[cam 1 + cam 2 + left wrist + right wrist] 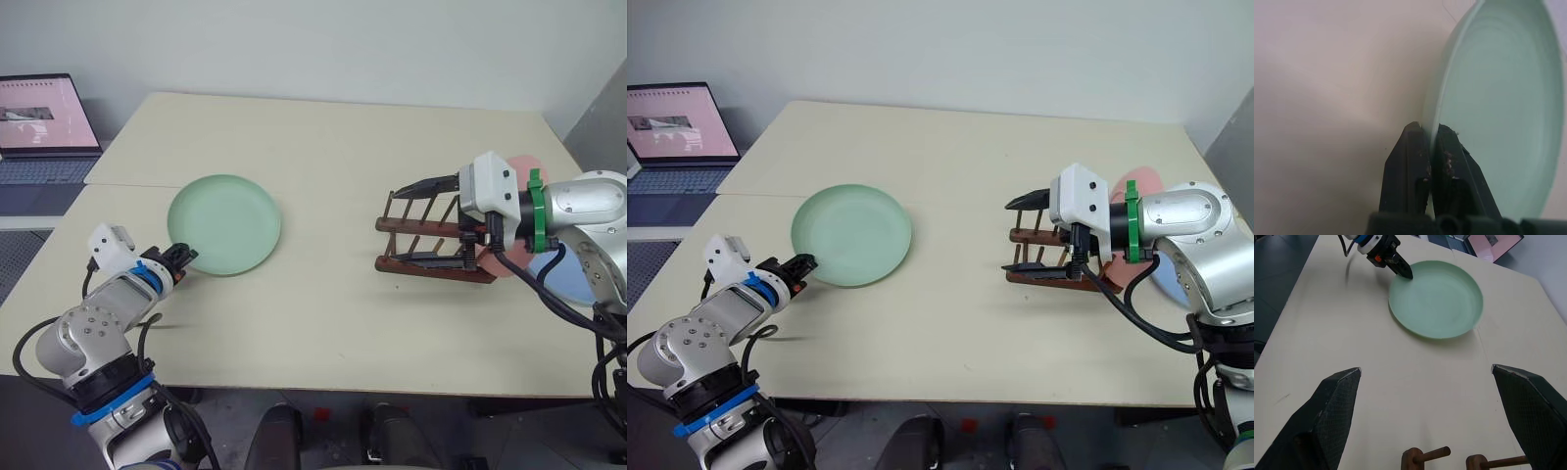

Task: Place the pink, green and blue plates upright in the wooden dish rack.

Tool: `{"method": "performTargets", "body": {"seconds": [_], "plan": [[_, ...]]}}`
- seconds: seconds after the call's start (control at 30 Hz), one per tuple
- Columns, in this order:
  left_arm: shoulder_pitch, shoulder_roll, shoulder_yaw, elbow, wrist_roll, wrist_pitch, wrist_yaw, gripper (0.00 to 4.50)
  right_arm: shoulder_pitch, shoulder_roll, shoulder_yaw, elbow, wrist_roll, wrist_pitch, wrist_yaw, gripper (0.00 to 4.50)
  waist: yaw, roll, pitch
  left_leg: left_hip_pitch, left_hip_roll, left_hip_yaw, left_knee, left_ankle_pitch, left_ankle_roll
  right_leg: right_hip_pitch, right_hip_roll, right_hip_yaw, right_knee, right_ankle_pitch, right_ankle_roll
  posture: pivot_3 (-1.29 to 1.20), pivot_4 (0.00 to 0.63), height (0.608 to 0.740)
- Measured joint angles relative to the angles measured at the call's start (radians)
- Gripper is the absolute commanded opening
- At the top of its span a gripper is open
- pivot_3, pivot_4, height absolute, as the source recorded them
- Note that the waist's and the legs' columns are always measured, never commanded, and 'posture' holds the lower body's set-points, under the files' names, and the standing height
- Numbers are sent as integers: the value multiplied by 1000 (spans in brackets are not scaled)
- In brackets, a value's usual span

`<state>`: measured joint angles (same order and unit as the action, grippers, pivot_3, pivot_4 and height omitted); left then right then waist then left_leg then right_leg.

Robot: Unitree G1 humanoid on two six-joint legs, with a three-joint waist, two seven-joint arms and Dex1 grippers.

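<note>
Green plate (224,223) lies flat on the cream surface (323,323), and I have my left hand (182,258) clamped on its near rim: in the left wrist view the two black fingers (1413,161) are pressed together with the thin edge of the plate pinched between them. The rest of the plate spreads away beyond the fingertips.

My right hand (413,223) hangs over the wooden dish rack (431,240) with its fingers spread wide, one above the rack's pegs and one low along its near rail, holding nothing. From its wrist camera I see two peg tips just below the hand, and the green plate well ahead of it across the surface, with the left hand at the plate's far edge.

Pink plate (524,168) and blue plate (566,279) sit behind my right wrist, mostly hidden by the arm, on the side of the rack away from the green one. A laptop (41,122) sits off beyond my left hand.
</note>
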<state>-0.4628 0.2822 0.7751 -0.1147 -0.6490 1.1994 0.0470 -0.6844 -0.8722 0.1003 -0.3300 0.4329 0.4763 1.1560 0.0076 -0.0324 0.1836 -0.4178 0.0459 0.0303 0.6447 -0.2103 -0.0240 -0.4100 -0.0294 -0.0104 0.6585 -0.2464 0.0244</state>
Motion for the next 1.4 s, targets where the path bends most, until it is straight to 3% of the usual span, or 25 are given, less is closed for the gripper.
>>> {"method": "performTargets", "body": {"seconds": [0.27, 0.43, 0.57, 0.77, 0.87, 1.2, 1.4], "plan": [[-86, -88, 21, -38, -52, 16, 101, 19, -4, 53, 53, -2, -75, -36, -14, 4500, 4, -2, 0, -1, -1, 0, 2, 0, 0, 1, 0, -1, 0, 1, 1, 0, 150, 739], [-289, -222, -10, -78, -75, 14, 258, 19, -63, 166, 210, 44, -275, -148, -92, 4500, -1, -3, 0, -1, -2, 0, 2, 0, 0, 1, 1, 1, 0, 2, 2, 0, 150, 739], [-392, -319, -73, -50, -72, -7, 342, 19, -169, 278, 322, 202, -489, -275, -197, 4500, -7, -3, 0, -1, -2, 1, 1, 1, -1, 0, 1, 1, 0, 2, 2, 0, 150, 739], [-448, -376, -114, 0, -77, -28, 393, 19, -283, 359, 420, 425, -753, -461, -343, 4500, -9, -3, 0, -2, -1, 1, 0, 1, -2, -1, 2, 0, 0, 2, 2, 0, 150, 739], [-462, -386, -127, 18, -78, -34, 401, 0, -300, 399, 435, 493, -825, -514, -397, 3862, -9, -3, 0, -2, -1, 2, 0, 1, -2, -1, 2, 0, 0, 2, 2, 0, 150, 739], [-466, -385, -132, 27, -113, -34, 431, 0, -301, 422, 433, 590, -915, -588, -437, 138, -10, -3, 0, -1, -1, 1, 0, 1, -2, -1, 2, 0, 1, 2, 2, 0, 150, 739], [-461, -375, -130, 13, -152, -22, 451, 0, -302, 427, 429, 619, -925, -623, -460, 37, -10, -3, 0, -1, -1, 1, 0, 2, -3, -1, 2, 0, 1, 2, 2, 0, 150, 739]]}}
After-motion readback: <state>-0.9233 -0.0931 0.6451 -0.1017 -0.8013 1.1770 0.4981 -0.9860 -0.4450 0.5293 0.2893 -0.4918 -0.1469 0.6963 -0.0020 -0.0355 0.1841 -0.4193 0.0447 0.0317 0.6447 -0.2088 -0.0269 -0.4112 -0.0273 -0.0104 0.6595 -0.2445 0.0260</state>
